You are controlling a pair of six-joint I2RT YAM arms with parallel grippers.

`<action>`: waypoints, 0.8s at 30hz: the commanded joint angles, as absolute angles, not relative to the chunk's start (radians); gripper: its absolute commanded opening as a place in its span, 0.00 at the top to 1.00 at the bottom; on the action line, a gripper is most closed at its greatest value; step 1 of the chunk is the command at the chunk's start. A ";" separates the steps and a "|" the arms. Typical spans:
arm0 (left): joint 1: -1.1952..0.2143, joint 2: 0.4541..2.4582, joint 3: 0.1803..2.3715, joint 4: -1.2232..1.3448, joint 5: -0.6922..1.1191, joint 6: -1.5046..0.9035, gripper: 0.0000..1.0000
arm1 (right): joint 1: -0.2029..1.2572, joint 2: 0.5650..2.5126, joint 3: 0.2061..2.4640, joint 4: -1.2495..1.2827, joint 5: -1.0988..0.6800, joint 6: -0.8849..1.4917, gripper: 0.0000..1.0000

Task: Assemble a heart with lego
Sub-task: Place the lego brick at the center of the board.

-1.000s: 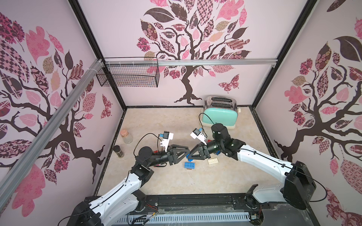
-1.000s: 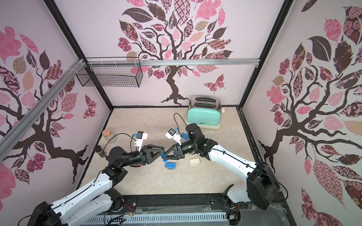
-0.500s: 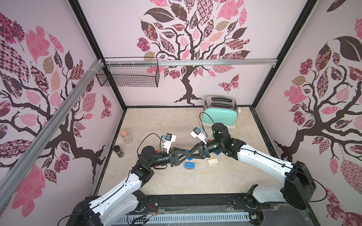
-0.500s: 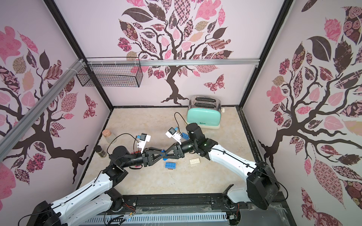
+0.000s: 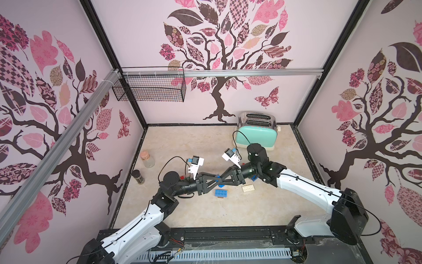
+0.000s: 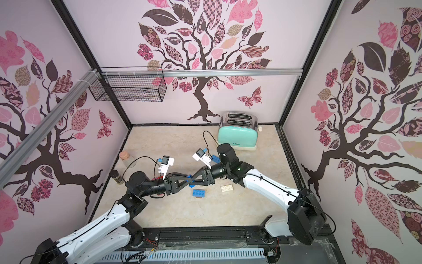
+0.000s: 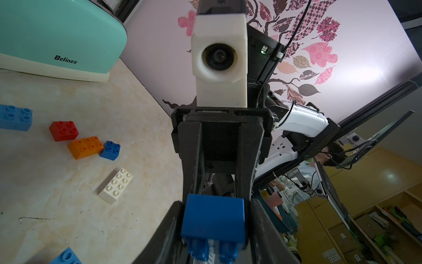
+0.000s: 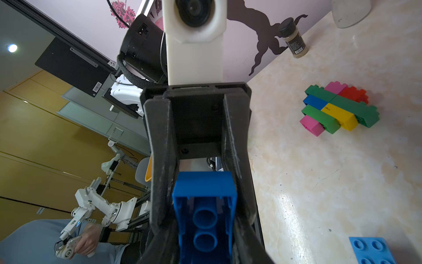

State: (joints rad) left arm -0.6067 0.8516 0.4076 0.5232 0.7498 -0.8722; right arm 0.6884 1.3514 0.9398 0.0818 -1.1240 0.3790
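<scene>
Above the middle of the floor, my two grippers meet tip to tip in both top views. My right gripper [image 8: 204, 196] is shut on a blue brick [image 8: 203, 185], hollow underside facing its camera. My left gripper [image 7: 215, 203] has its jaws close on both sides of the same blue brick [image 7: 213, 219]. One finger touches it, and a thin dark line shows at the other. From above, only a blue sliver of the brick [image 5: 218, 176] shows where the fingers cross. A partly built block of green, pink, red, yellow and blue bricks [image 8: 338, 109] lies on the floor.
Loose on the floor are a blue brick [image 5: 221, 193], a white brick [image 5: 249, 188], and orange [image 7: 85, 146], red [image 7: 64, 130] and small blue [image 7: 110, 149] bricks. A mint toaster [image 5: 255, 137] stands at the back. A jar [image 5: 147, 157] and a spice bottle [image 5: 138, 176] stand on the left.
My left gripper has moved right to meet the right gripper, and its jaws have narrowed around the blue brick. The right arm has stayed still, shut on the brick.
</scene>
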 commanded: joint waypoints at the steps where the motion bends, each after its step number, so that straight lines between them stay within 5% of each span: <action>1: -0.606 0.858 0.411 0.627 0.769 -0.911 0.59 | 0.683 1.354 0.943 0.084 -1.132 0.371 0.72; 13: -0.596 0.860 0.425 0.648 0.793 -0.918 0.42 | 0.683 1.353 0.928 0.084 -1.137 0.365 0.71; 24: -0.574 0.862 0.422 0.655 0.795 -0.941 0.63 | 0.683 1.363 0.926 0.086 -1.138 0.368 0.71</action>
